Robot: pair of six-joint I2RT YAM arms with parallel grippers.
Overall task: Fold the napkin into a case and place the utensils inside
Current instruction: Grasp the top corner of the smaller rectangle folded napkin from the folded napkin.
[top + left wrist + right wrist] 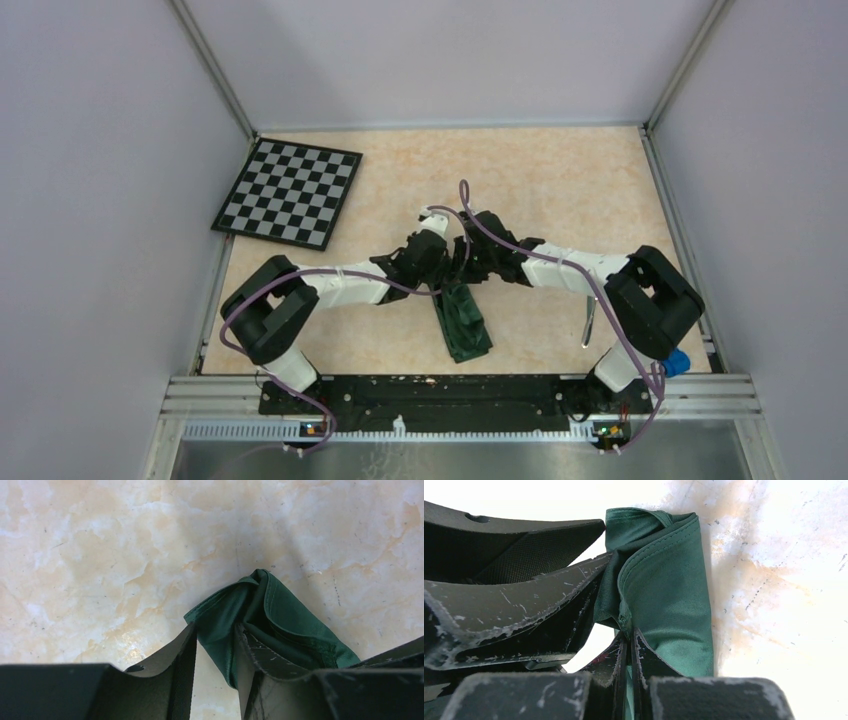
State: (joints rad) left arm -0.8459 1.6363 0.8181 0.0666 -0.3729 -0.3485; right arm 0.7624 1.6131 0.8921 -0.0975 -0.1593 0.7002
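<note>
1. Green napkin [463,322] lies at the centre of the table [560,180], folded narrow; case seems unfinished.
2. Its hem sits pinched in right gripper [630,645]; left gripper [216,640], half apart, straddles a fold, grip unclear.
3. One utensil [589,322] lies outside, not yet inserted.

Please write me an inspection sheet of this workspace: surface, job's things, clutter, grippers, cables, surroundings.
Surface: beige marbled table, no spills seen.
Job's things: green napkin folded into a narrow strip, far end at the fingers; one silver utensil beside the right arm; no other utensil seen.
Clutter: checkered board at the far left; blue object by the right base.
Grippers: right gripper fingers shut on the napkin; left gripper fingers apart, cloth between them.
Cables: purple cables loop along both arms.
Surroundings: grey walls; metal rails around the table.
</note>
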